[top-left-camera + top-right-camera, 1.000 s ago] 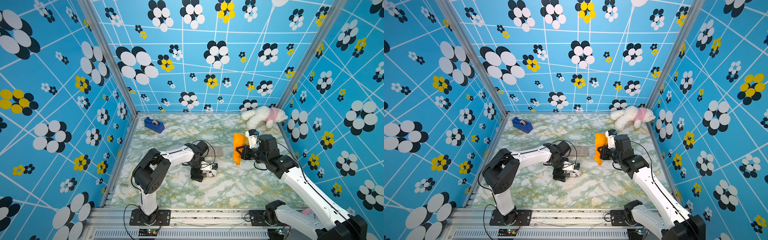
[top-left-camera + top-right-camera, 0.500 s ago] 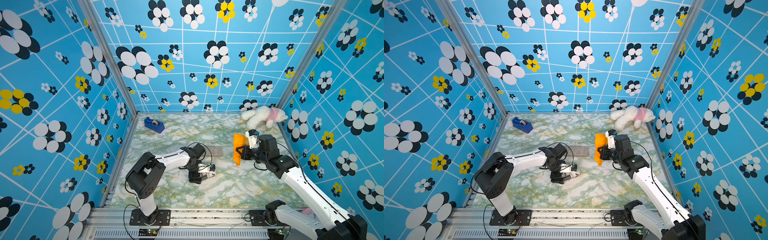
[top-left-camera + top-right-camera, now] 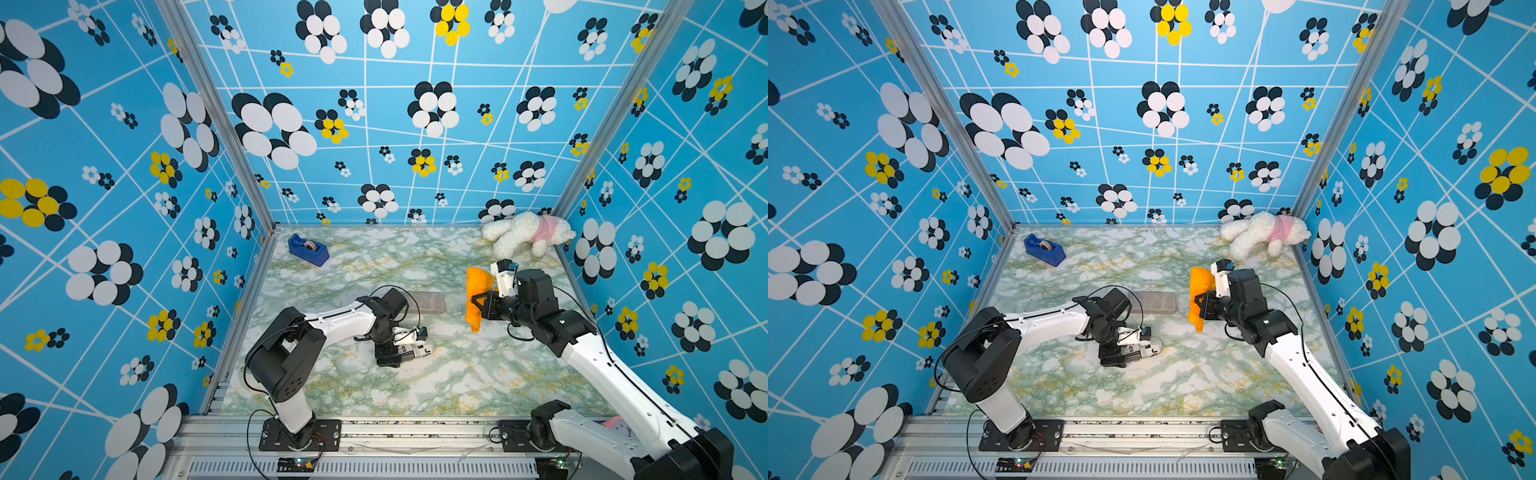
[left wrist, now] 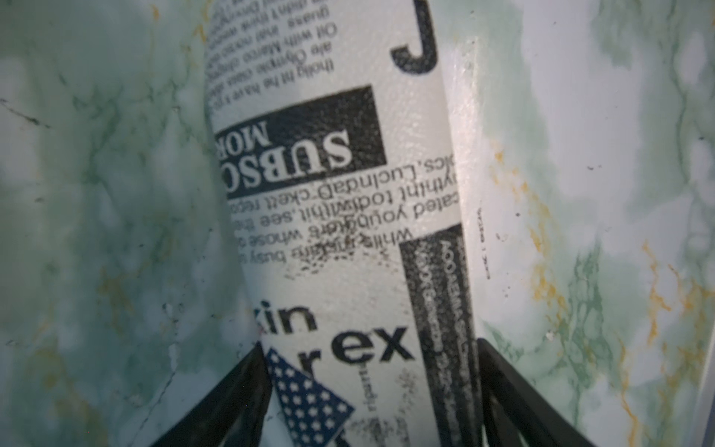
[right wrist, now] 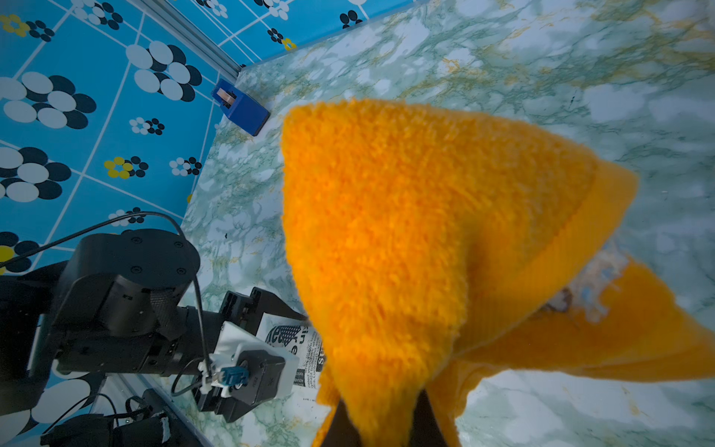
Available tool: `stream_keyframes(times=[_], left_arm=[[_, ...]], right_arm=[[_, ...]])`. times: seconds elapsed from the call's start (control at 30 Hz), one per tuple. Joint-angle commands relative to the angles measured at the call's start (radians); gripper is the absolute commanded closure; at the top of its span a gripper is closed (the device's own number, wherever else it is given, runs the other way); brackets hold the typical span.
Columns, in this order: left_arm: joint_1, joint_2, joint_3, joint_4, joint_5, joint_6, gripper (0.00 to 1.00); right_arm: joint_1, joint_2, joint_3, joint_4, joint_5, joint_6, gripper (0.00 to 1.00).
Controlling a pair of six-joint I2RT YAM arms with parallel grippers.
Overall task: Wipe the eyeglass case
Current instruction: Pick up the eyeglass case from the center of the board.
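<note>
The eyeglass case [image 3: 417, 353] [image 3: 1145, 348] is a white cylinder printed like newspaper, lying on the marble table in front of centre. My left gripper [image 3: 402, 352] [image 4: 369, 345] is open around it, with a black finger [image 4: 247, 383] on each side of the case [image 4: 340, 193]. My right gripper [image 3: 478, 306] [image 5: 383, 422] hovers to the right of centre, shut on a fluffy orange cloth [image 3: 476, 286] [image 3: 1199, 282] [image 5: 406, 232] that hangs from it. The cloth is apart from the case [image 5: 294, 340].
A flat grey block [image 3: 426, 302] lies just behind the left wrist. A blue tape dispenser [image 3: 308, 248] sits at the back left, and a white plush dog [image 3: 525, 232] at the back right. Patterned blue walls close in three sides.
My left gripper has narrowed a little around the case and shifted slightly toward the front. The right arm and its cloth have stayed put.
</note>
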State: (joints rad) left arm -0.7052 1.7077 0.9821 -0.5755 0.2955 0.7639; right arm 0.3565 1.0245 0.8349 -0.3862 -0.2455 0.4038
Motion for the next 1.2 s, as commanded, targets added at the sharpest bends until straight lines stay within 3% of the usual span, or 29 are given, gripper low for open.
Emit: stream_keyframes(times=[0.0,0.17,0.47,0.77,0.83,1.17], left_arm=[[0.010,-0.035,-0.016,-0.026,-0.004,-0.020,0.22],[0.009,-0.039,-0.027,-0.004,0.000,-0.032,0.29],[0.001,-0.049,-0.022,-0.002,-0.021,-0.055,0.55],[-0.051,-0.147,-0.018,0.031,-0.031,-0.094,0.56],[-0.057,-0.157,-0.009,0.033,-0.034,-0.108,0.60],[-0.117,-0.035,0.102,0.070,-0.055,-0.149,0.69]], right_arm=[[-0.006,0.009,0.017,0.005,-0.019,0.004,1.00],[-0.005,0.011,0.015,0.013,-0.025,0.009,1.00],[-0.005,0.033,-0.019,0.042,-0.081,0.051,1.00],[0.037,0.114,-0.106,0.101,-0.200,0.179,1.00],[0.062,0.134,-0.121,0.121,-0.221,0.207,1.00],[0.167,0.273,-0.218,0.352,-0.334,0.388,1.00]])
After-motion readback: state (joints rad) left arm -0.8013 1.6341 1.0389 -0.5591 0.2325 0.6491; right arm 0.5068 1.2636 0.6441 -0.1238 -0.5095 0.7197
